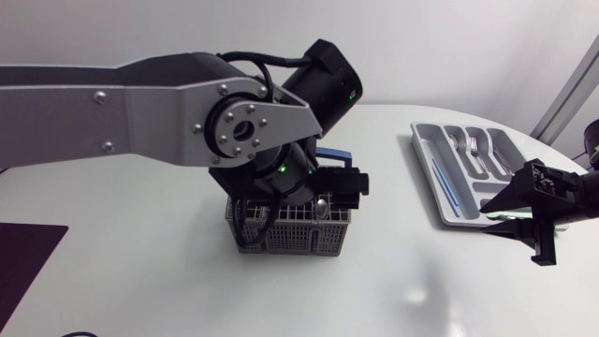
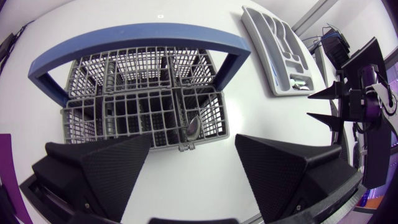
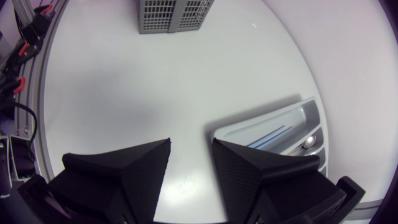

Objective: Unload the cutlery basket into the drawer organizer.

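**Tabletop** (image 1: 140, 281): white, carrying all the items below.

**Cutlery basket** (image 2: 143, 106): grey wire, with a blue hoop handle (image 2: 143, 34). It stood directly beneath the left hand, handle on the far side from the fingers. It lay well apart from the right hand.

**Spoon** (image 2: 193, 127): the only piece visible in the basket. It sat in the compartment nearest the left hand, bowl uppermost. Its long axis appeared upright, seen nearly end-on from the wrist. It lay below the gap between the fingers, closer to the right-side finger.

**Left hand** (image 2: 193, 155): spread wide and holding nothing, poised above the basket and pointing down into it. It was by far the nearer hand to the spoon. Judged: a straight descent with a small sideways shift would bring the bowl between the fingers.

**Drawer organizer** (image 1: 421, 150): a grey divided tray, well away from the left hand on the basket's far side. It already held forks (image 1: 473, 150) and a blue-handled piece (image 1: 445, 183).

**Right hand** (image 3: 191, 149): partly open with a narrow gap, and empty. It hovered at the organizer's near end, the tray just ahead of and beneath one finger.
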{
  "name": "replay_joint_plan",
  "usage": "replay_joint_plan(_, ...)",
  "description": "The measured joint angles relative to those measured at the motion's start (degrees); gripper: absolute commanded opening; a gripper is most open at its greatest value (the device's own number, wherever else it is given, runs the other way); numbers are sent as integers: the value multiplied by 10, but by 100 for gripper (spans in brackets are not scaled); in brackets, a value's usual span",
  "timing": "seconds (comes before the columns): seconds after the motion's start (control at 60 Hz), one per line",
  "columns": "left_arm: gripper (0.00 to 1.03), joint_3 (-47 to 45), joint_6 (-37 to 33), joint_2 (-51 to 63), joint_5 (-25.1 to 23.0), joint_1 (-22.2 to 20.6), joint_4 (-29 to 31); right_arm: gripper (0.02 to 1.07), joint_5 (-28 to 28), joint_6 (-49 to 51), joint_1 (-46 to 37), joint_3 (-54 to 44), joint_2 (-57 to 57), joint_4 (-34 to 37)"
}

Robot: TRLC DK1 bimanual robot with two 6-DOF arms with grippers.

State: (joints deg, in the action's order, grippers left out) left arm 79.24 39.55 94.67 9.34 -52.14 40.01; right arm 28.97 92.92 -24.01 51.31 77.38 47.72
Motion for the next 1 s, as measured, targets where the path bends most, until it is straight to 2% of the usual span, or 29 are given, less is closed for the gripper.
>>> replay_joint_plan(0.533,95,-11,-47,0,-20,4,-24,54,128,-56,45,0,-7,137)
replay_joint_plan(1.0,95,-25,-80,0,-49,18,-41,54,185,-65,80,-20,-37,167)
